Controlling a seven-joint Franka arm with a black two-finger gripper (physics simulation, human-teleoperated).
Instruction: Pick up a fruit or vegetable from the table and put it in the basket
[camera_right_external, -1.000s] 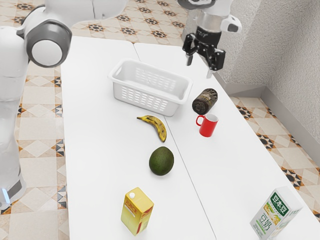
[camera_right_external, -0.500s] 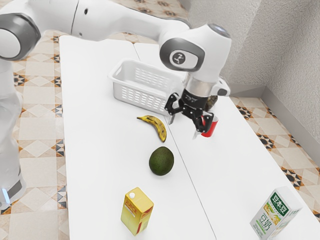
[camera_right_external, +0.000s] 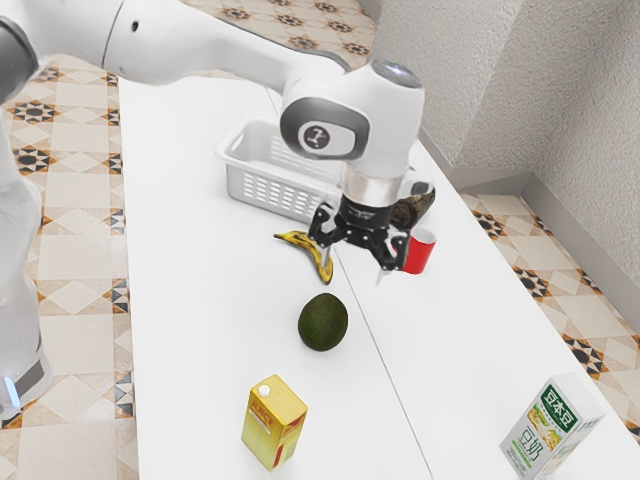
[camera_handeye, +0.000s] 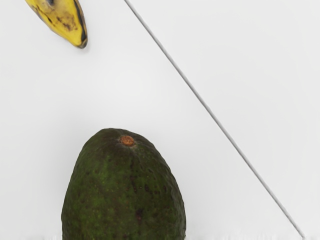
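Black two-finger gripper (camera_right_external: 354, 266): fingers spread, nothing between them, above the smooth white table (camera_right_external: 210, 330). Dark-green, egg-shaped avocado (camera_right_external: 323, 322), the likely target, lies on the table, farther from the white perforated plastic basket (camera_right_external: 268, 192) than the curved yellow banana (camera_right_external: 298, 240). Step in hand, as judged: approach, ahead of any grasp. Next move calls for centring over the avocado, then lowering with the fingers astride it.

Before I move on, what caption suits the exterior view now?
Open black two-finger end effector over a white table with a curved yellow banana, oval dark-green avocado and white plastic basket.
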